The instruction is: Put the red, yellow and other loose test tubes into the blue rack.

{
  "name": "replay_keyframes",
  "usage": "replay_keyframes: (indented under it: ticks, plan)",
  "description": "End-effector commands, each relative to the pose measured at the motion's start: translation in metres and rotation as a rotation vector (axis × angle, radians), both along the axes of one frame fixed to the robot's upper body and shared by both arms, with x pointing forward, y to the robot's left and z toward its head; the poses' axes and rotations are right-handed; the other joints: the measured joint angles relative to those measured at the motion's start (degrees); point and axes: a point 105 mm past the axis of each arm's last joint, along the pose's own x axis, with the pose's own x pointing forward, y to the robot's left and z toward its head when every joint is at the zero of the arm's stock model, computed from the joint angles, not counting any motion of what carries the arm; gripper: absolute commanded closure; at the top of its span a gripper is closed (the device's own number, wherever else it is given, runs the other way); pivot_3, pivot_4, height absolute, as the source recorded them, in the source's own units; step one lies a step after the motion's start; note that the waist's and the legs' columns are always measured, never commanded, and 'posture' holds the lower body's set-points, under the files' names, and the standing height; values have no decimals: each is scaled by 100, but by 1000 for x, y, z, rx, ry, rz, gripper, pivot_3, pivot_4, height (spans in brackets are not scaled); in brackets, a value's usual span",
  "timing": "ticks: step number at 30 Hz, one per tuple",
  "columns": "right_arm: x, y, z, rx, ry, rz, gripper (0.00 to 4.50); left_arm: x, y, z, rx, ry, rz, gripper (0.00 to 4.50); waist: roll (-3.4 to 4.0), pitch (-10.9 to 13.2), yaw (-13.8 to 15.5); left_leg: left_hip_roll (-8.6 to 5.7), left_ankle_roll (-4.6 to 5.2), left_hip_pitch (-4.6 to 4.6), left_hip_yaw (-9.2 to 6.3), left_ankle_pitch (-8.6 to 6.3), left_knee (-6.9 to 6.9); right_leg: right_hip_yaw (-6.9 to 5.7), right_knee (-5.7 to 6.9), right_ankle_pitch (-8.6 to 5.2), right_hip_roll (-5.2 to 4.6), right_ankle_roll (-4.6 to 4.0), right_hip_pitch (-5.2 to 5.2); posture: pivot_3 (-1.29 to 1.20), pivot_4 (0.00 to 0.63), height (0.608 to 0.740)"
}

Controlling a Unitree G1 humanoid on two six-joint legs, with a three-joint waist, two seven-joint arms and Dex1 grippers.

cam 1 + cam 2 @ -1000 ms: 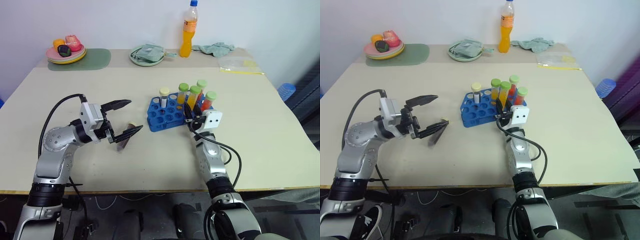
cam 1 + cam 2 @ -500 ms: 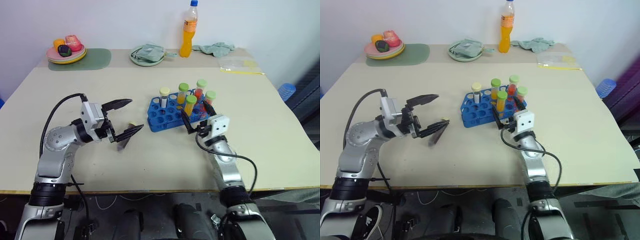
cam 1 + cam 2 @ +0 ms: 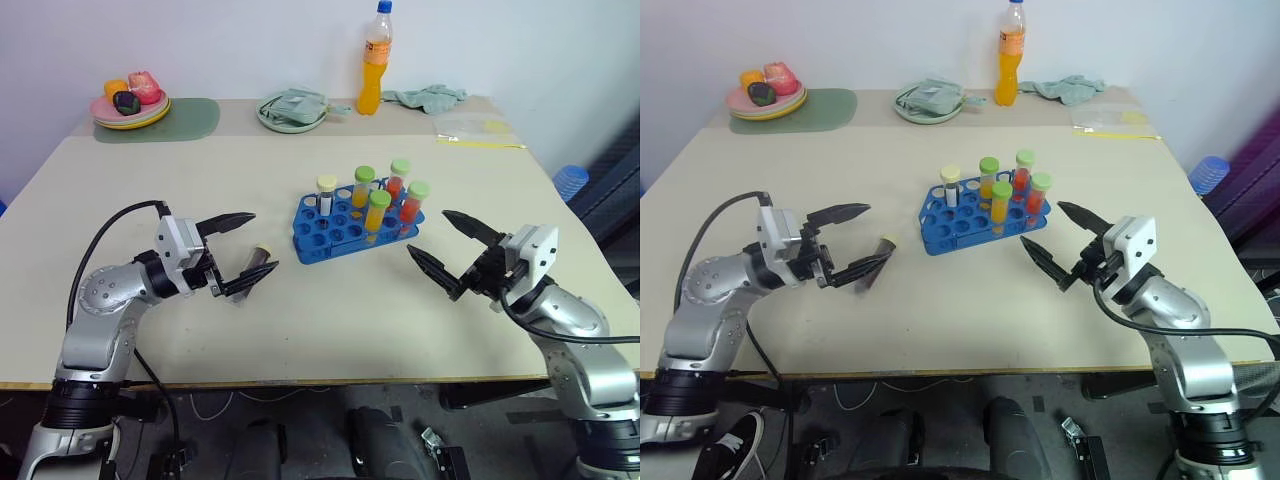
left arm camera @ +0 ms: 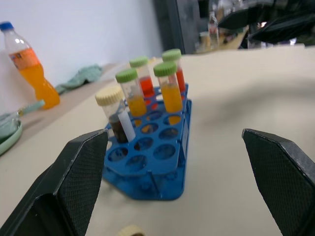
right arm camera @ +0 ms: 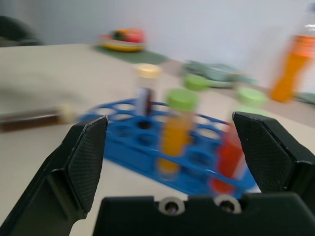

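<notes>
The left gripper (image 3: 243,253) has its jaws wide apart and holds nothing; it hangs level over the table (image 3: 150,180), pointing toward the middle. A loose tube (image 3: 254,260) with a pale cap and dark contents lies on the table just at the tip of its lower finger — I cannot tell whether they touch.

The right gripper (image 3: 449,251) also stands wide open and empty, raised over the table's right half and pointing back toward the middle, apart from the rack.

Between the two grippers, a little farther from the robot, sits the blue rack (image 3: 340,230). Five tubes stand upright in it: one with a cream cap and dark contents (image 3: 327,194) at the left end, then four green-capped ones — two yellow (image 3: 362,187) (image 3: 377,213) and two red (image 3: 398,178) (image 3: 415,203). Many holes on the near side and left half are open.

At the far edge of the table stand an orange drink bottle (image 3: 375,60), a green plate with a cloth on it (image 3: 293,110), a crumpled cloth (image 3: 428,97) and a clear bag (image 3: 477,128). At the far left a stack of plates with fruit (image 3: 131,100) rests on a green mat (image 3: 190,118).
</notes>
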Motion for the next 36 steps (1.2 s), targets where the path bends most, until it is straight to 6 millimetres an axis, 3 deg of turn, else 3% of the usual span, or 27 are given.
replay_keyframes:
  ticks: [1, 6, 11, 18, 21, 27, 31, 36]
  plan:
    - [-22, 12, 20, -41, 11, 199, 19, 2, 12, 12, 26, -10, 85, 0, -8, -3, 11, 0, 0, 0, -2, 0, 0, -3, -1, 0, 0, 1, 2, 0, 150, 740]
    - [-24, 9, 22, -99, 22, 261, 19, 6, 28, 4, 72, 137, 208, 0, -16, -1, 30, 0, 1, -4, -5, 0, -1, -8, -7, -2, -2, 3, 3, 0, 150, 740]
    - [-16, 15, 23, -85, -11, 266, 19, 26, 39, 11, 120, 304, 429, 0, -25, 4, 36, -1, 1, -5, -7, 0, 4, -9, -9, -3, 0, 3, 4, 0, 150, 740]
    - [-15, 29, 17, -34, -23, 265, 19, 40, 27, 32, 98, 575, 447, 0, -30, 7, 36, -4, 1, -9, -9, -1, 2, -11, -7, 5, 2, 26, 2, 0, 150, 740]
    - [-13, 37, 16, -10, -29, 264, 19, 52, 24, 41, 149, 573, 454, 0, -31, 8, 28, -8, 0, -4, -11, 0, 4, -11, 1, 3, 4, 21, 2, 0, 150, 740]
    - [-14, 44, 13, 9, -30, 260, 19, 60, 13, 38, 266, 720, 420, 0, -31, 9, 11, -8, 0, -7, -11, 0, 2, -11, 6, 2, 6, 19, -4, 0, 150, 740]
    - [-13, 45, 14, 6, -37, 255, 19, 60, 13, 31, 316, 908, 433, 0, -31, 9, 12, -11, 0, -9, -11, 0, 4, -10, 6, -3, 7, 11, -5, 0, 150, 740]
    - [-11, 45, 12, 4, -27, 246, 19, 61, 9, 31, 250, 1157, 466, 0, -31, 9, 13, -11, 0, -10, -12, 0, 3, -11, 5, -4, 7, 11, -6, 0, 150, 740]
